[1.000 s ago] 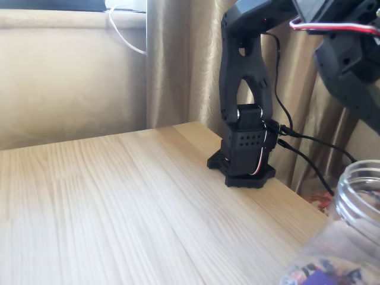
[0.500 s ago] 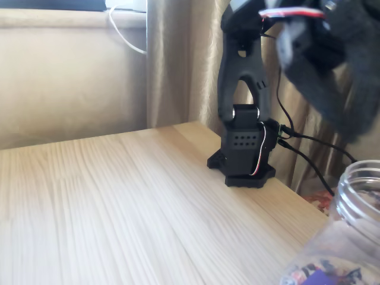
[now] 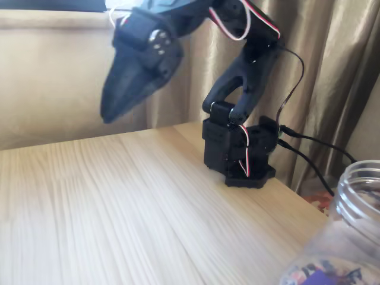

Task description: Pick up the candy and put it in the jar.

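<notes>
Now your gripper [image 3: 110,116] hangs in the air above the wooden table [image 3: 119,202], pointing down and toward the left of the fixed view, its tip well clear of the boards. It shows as one dark, slightly blurred wedge, so you cannot tell whether the fingers are spread or pressed together, and no wrapper is visible between them. Behind the gripper, up and to the right, the black arm [image 3: 249,65] bends back over to its base [image 3: 240,154], which sits near the table's far right edge, with a red and white cable [image 3: 246,24] looping over the upper joint and black cables [image 3: 309,148] trailing off further right.

The jar [image 3: 356,202] stands far from the gripper, down at the right corner of the picture and closer to the camera than the base. You see its clear ribbed rim and open mouth, and through its wall purple wrappers [image 3: 320,276] at the bottom. Whether any of those is the candy you are after, you cannot tell. Behind the gripper hang beige curtains [image 3: 332,71], and a white cord [image 3: 116,12] runs by a sill at the top.
</notes>
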You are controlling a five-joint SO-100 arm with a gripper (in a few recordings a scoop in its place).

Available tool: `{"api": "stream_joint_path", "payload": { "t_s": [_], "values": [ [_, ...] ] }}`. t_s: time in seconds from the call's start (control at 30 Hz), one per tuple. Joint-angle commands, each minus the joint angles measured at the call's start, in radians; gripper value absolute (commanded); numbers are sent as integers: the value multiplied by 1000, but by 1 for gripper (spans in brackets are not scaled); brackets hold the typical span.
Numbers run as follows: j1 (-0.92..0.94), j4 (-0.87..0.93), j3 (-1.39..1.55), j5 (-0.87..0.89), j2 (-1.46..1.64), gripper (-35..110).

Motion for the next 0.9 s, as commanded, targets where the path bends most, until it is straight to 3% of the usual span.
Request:
{"api": "stream_joint_path", "payload": {
  "t_s": [0.0,0.13,0.37,0.87],
  "values": [
    [114,-25,129,121,181,0],
    [130,-66,390,301,454,0],
    [124,-63,804,333,934,0],
    [179,-155,1094,321,945,0]
  ]
}}
